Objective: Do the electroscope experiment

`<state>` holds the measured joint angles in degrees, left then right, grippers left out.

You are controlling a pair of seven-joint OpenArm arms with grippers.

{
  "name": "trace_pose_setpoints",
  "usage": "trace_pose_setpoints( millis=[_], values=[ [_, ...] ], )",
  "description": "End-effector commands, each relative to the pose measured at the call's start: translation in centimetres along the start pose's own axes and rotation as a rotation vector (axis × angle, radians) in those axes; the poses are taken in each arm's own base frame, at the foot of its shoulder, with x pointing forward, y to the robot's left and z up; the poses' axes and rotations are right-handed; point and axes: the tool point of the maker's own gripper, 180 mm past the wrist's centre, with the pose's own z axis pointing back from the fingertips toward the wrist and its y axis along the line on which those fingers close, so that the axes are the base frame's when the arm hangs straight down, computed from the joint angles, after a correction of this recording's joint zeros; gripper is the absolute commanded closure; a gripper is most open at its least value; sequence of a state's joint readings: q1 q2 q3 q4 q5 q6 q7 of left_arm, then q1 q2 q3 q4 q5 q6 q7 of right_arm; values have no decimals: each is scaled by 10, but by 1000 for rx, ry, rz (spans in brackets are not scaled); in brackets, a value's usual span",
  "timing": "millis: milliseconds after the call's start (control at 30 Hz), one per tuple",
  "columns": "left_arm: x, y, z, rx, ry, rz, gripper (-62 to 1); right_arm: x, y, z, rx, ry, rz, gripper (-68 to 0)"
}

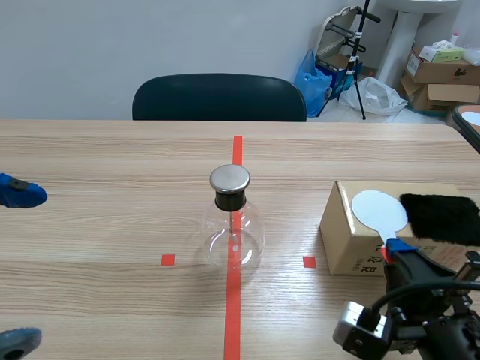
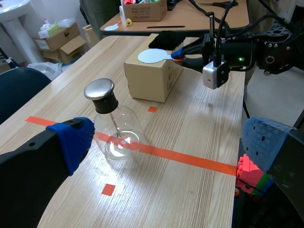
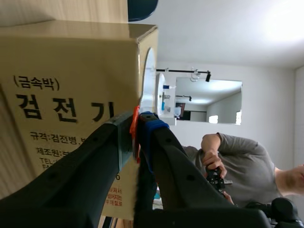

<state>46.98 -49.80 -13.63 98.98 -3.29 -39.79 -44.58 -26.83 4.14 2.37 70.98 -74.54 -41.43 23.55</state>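
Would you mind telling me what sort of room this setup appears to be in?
Probably a lab or office workroom: a wood-grain table with a glass flask electroscope standing on it, and stacked cardboard boxes against the far wall.

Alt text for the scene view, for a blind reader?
A metal-capped glass flask stands centred on the wooden table. At right, the right claw grips a white paddle lying on a cardboard box.

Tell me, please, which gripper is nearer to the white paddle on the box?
Right. The right gripper is shut on the paddle by its handle at the box edge; the left gripper is open, to the left of the flask.
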Motion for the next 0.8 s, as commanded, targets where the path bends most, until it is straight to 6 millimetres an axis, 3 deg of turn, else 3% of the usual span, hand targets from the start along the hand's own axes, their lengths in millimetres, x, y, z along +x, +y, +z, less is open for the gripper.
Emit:
trace_pose_setpoints(
  millis=[0, 667, 767],
  values=[
    [5, 0, -1, 8, -32, 11, -623, -1, -18, -5, -80, -2, 28, -15],
    [5, 0, -1, 8, -31, 12, -623, -6, -18, -5, -81, 28, 25, -16],
    [5, 0, -1, 8, -30, 12, -623, -5, -18, -5, -81, 30, 21, -72]
  ],
)
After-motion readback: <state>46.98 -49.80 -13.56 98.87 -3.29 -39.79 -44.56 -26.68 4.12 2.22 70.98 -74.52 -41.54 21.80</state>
